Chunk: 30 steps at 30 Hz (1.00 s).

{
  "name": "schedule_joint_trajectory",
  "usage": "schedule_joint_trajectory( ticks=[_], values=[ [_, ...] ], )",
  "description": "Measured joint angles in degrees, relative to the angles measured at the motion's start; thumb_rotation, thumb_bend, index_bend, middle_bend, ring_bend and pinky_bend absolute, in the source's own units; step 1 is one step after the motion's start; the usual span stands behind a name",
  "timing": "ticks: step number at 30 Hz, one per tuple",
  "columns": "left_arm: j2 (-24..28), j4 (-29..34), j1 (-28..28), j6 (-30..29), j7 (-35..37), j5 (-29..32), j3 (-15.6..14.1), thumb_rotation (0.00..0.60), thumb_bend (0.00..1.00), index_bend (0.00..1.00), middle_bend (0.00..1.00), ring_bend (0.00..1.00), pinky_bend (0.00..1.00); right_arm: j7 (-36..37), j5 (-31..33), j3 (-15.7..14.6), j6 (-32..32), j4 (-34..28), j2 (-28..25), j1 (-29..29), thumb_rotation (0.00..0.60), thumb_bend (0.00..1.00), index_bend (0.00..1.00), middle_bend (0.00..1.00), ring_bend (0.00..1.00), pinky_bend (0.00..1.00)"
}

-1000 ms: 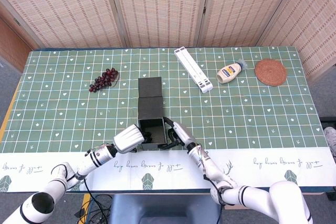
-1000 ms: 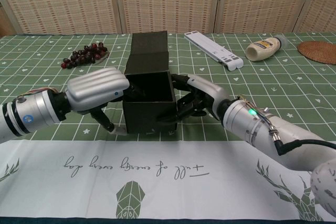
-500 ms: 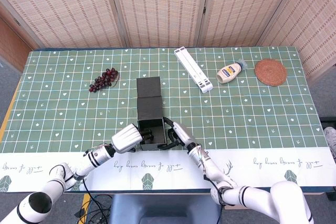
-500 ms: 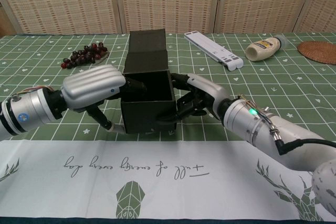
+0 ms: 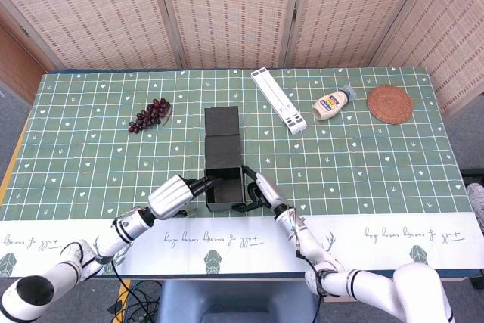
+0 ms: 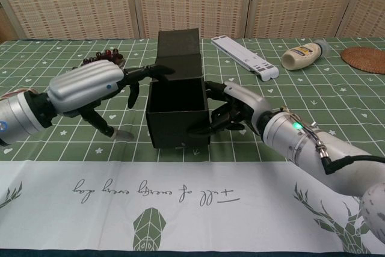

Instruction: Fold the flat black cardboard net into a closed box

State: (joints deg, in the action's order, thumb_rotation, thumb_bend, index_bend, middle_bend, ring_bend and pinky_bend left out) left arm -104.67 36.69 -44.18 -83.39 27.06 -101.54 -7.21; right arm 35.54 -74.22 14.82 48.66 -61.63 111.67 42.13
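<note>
so the half-folded black cardboard box (image 6: 178,112) sits near the front table edge, right hand (image 6: 237,111) pressing fingers against its right wall to brace it, while the left hand (image 6: 90,91), fingers spread and holding nothing, draws back up out of the still-open box

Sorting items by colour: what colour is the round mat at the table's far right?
Reddish-brown woven mat; clearest in the head view.

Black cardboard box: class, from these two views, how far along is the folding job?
Done: the black cardboard box already stands with four walls raised and an open top. In hand: the right hand grips its right wall, while the left hand draws back up over the upper left edge. Left: the lid flap lies behind, not yet closed.
</note>
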Motion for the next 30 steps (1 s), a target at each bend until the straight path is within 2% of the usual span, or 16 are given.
schedule_joint_trajectory(
  ticks=[5,10,14,17,22,25,30],
  values=[
    [1.67,2.01,1.19,-1.91,0.48,1.03,1.21,0.6,0.09,0.0,0.15,0.52,0.9,-1.01,1.05,0.79,-1.32,1.1,0.59,0.8,0.6,0.08,0.43,0.42,0.8,1.0],
    [2.65,4.68,3.22,-4.4,3.97,3.12,3.04,0.6,0.09,0.0,0.15,0.53,0.9,-2.5,1.85,1.8,-3.01,3.13,2.07,2.61,0.6,0.08,0.22,0.3,0.78,1.0],
    [4.05,9.05,4.47,-3.92,5.47,4.77,3.95,0.6,0.09,0.0,0.15,0.53,0.9,-3.39,1.84,2.22,-3.34,5.58,4.19,3.83,0.6,0.07,0.1,0.22,0.76,1.0],
    [5.54,13.35,5.22,-2.52,6.37,5.98,4.29,0.6,0.09,0.0,0.14,0.53,0.9,-3.03,0.71,1.38,-2.78,6.12,4.79,3.76,0.6,0.05,0.01,0.14,0.72,1.0],
    [9.07,22.13,6.01,1.59,7.5,7.96,4.48,0.6,0.09,0.0,0.12,0.57,0.9,-2.88,-0.69,-0.25,-1.4,4.69,3.92,2.48,0.6,0.03,0.0,0.08,0.69,1.0],
    [11.55,27.44,6.13,5.21,7.42,9.23,4.47,0.6,0.09,0.0,0.07,0.56,0.9,-3.41,-0.99,-1.1,-0.93,2.68,2.52,1.55,0.6,0.01,0.0,0.05,0.66,1.0],
    [15.61,35.72,6.09,12.08,7.33,12.36,4.62,0.6,0.09,0.0,0.0,0.56,0.91,-4.37,-0.84,-2.32,-1.3,-3.47,-1.36,-0.08,0.6,0.0,0.0,0.03,0.64,1.0]
  ],
)
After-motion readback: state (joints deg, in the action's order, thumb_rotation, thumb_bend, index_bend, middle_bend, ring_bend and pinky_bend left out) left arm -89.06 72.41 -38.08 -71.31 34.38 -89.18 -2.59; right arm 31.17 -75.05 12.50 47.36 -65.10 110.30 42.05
